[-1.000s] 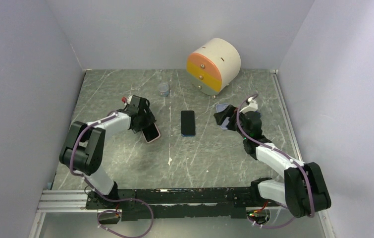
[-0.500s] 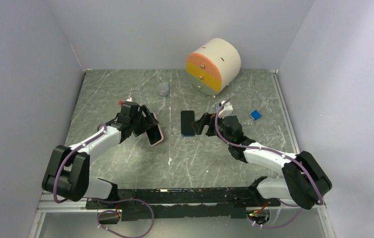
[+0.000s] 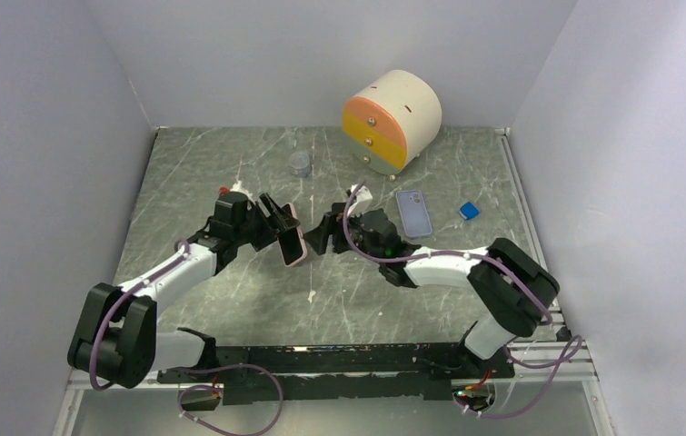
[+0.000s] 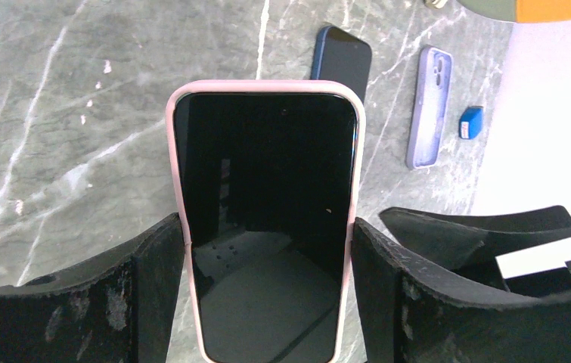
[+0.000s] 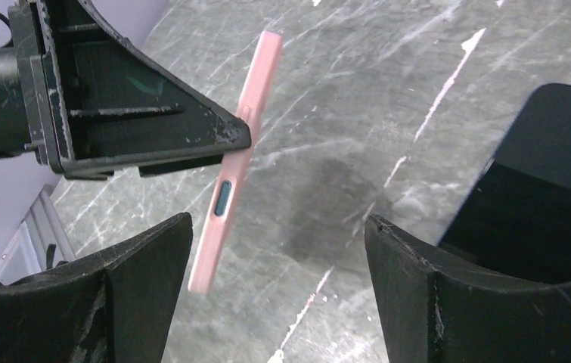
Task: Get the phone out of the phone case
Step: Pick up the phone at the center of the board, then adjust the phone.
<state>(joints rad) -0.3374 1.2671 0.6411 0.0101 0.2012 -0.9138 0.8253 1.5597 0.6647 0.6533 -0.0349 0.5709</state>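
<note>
None of the extraction looks done to me: above the desk (image 3: 230, 173), my left claw (image 3: 277, 224) is clamped on the sides of the pink phone case (image 4: 178, 227), holding it lifted and tilted, and my right claw (image 5: 274, 280) hangs spread wide just beside it; the phone (image 4: 267, 189) sits fully inside.
</note>
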